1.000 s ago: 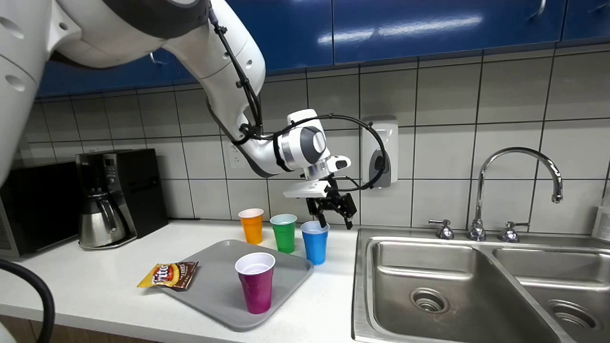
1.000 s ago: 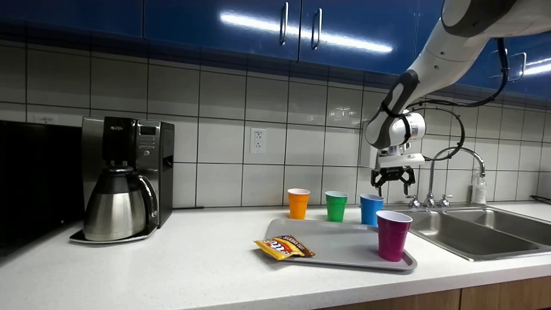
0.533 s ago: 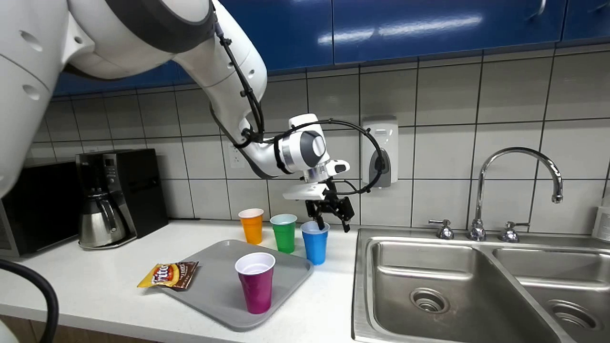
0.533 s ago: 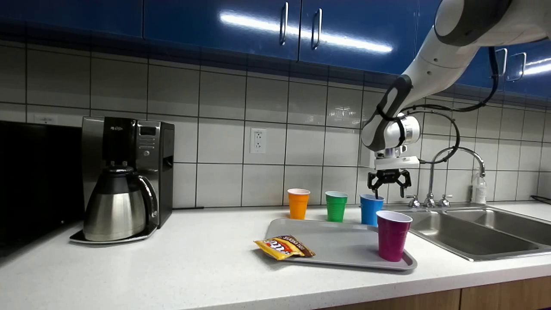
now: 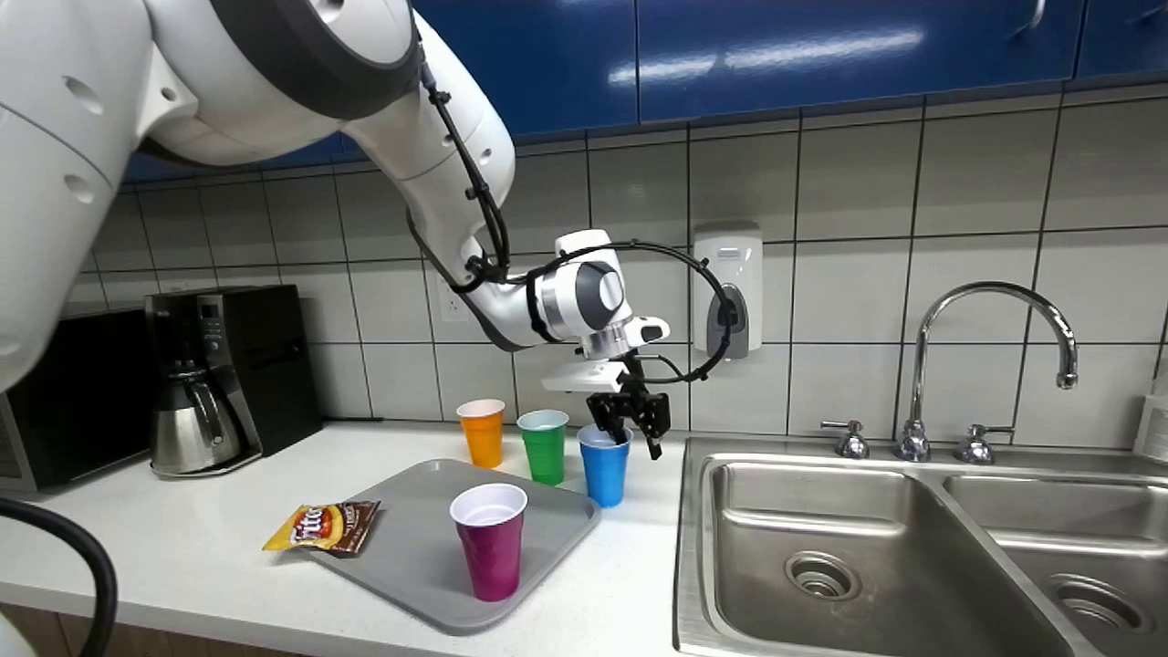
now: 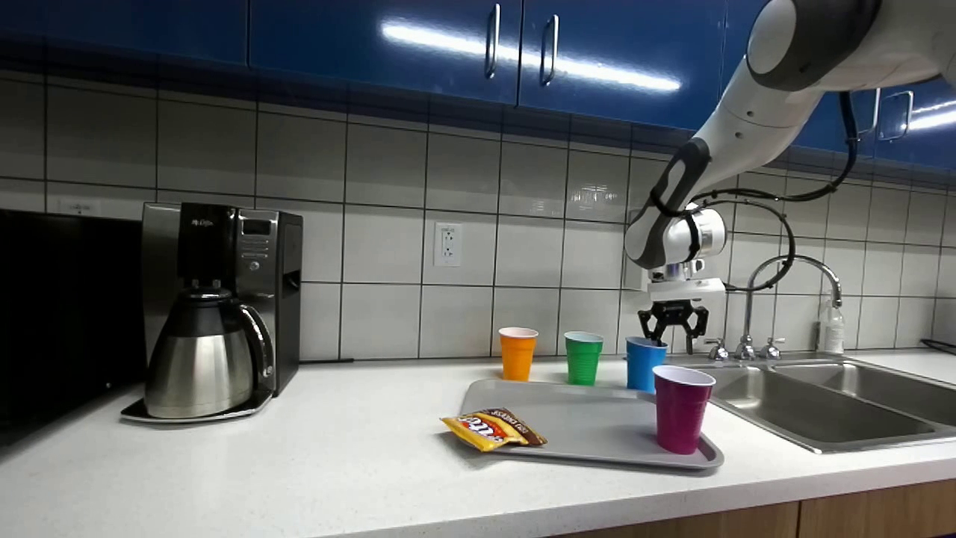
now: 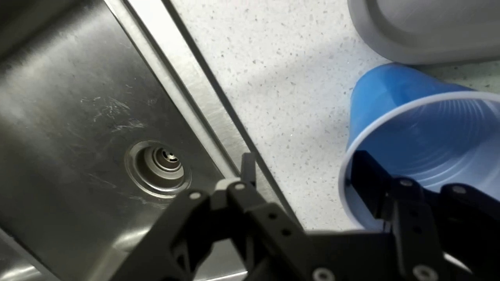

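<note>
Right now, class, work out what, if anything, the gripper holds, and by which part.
Nothing is held: the gripper stands open, one finger just inside the rim of the blue cup, the other outside, apart from the cup.

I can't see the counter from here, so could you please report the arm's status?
Hand open, one finger inside blue cup, the other outside. Cup upright on counter, not gripped. No blockage seen; tray beside cup, clear of both fingers.
</note>
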